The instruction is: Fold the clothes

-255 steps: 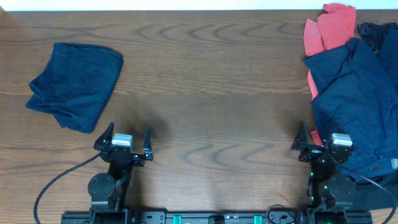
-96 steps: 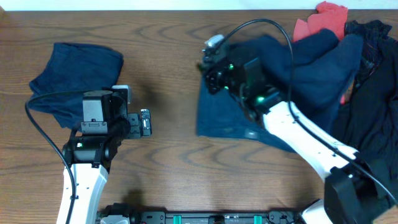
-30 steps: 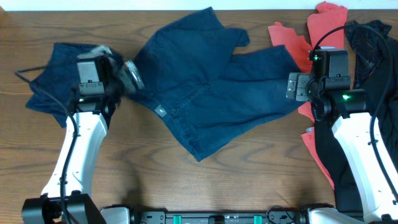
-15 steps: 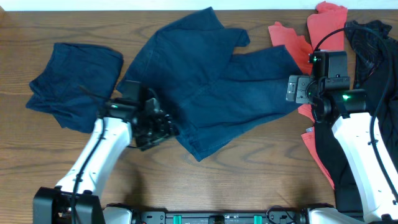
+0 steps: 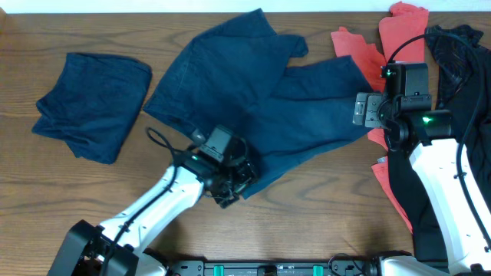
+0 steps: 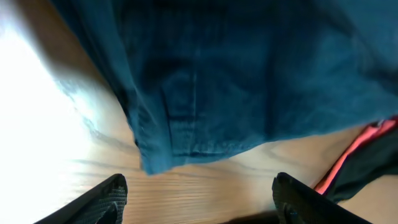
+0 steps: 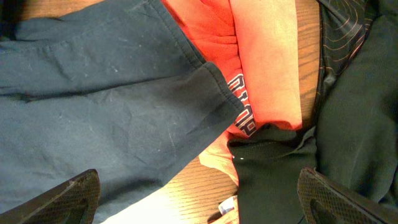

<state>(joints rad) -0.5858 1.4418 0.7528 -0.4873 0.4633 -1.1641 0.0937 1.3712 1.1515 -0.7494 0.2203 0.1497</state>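
Two spread, empty: left gripper (image 6: 200, 198), now down at large dark navy cotton garment's (image 5: 245, 100) lower-centre corner, fold likely next; right gripper (image 7: 199, 199) waiting.

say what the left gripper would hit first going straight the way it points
Most likely the hem corner of the spread navy garment, which lies just ahead of the open left gripper; bare table shows between them.

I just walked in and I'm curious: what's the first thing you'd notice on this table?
The big dark blue garment spread out across the middle of the table grabs the eye first, with the left gripper open at its near corner. Next comes the bright red shirt bunched at the far right.
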